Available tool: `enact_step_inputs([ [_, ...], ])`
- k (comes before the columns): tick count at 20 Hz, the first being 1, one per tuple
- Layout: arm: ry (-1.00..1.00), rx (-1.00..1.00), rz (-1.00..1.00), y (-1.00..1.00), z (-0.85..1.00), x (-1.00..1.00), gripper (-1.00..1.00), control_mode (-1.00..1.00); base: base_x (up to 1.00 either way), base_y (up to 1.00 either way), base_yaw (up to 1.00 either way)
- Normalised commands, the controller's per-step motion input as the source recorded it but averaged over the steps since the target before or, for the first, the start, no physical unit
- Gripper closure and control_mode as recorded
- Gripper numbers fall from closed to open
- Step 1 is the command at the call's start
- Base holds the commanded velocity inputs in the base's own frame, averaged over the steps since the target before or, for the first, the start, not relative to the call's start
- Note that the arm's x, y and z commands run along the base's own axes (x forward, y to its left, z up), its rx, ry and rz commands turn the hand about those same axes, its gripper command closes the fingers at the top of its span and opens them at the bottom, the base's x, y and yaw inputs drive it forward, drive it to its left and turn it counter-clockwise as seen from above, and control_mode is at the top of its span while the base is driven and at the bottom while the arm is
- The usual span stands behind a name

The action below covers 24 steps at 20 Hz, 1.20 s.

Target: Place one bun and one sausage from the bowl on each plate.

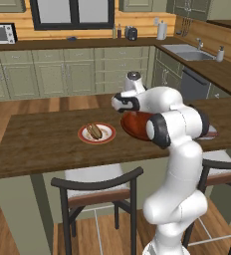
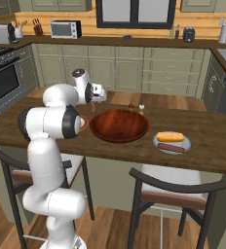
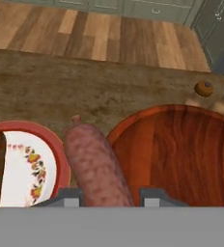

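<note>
One sausage [image 3: 97,166] sits clamped between our claw's [image 3: 109,198] two fingertips, hanging above the worktop [image 3: 61,82] between the red-rimmed plate [image 3: 53,140] and the big brown bowl [image 3: 181,154]. We judge the task nearly done: the grey plate [image 2: 172,142] carries a bun and a sausage, the bowl looks empty, and the red-rimmed plate holds a bun, lacking this sausage. Our arm reaches forward over the worktop, elbow bent, hand pointing down.

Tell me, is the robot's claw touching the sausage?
Touching. In the hand view, the sausage sits clamped between the gripper fingertips, pressed against both.
</note>
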Motion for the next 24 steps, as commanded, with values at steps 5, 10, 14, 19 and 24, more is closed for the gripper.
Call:
enact_step_inputs([
  [5,-0.01,0.21,0.00,0.36,-0.03,-0.27,1.00,-1.00,0.00,0.00,0.00],
  [10,0.01,0.09,0.01,0.35,0.04,-0.07,1.00,-1.00,0.00,0.00,0.00],
  [14,0.05,0.00,0.01,0.31,0.11,0.00,1.00,-1.00,0.00,0.00,0.00],
  [19,0.01,0.00,0.00,0.33,0.00,-0.03,1.00,-1.00,0.00,0.00,0.00],
  [24,0.02,0.00,0.00,0.29,-0.01,-0.07,1.00,-1.00,0.00,0.00,0.00],
])
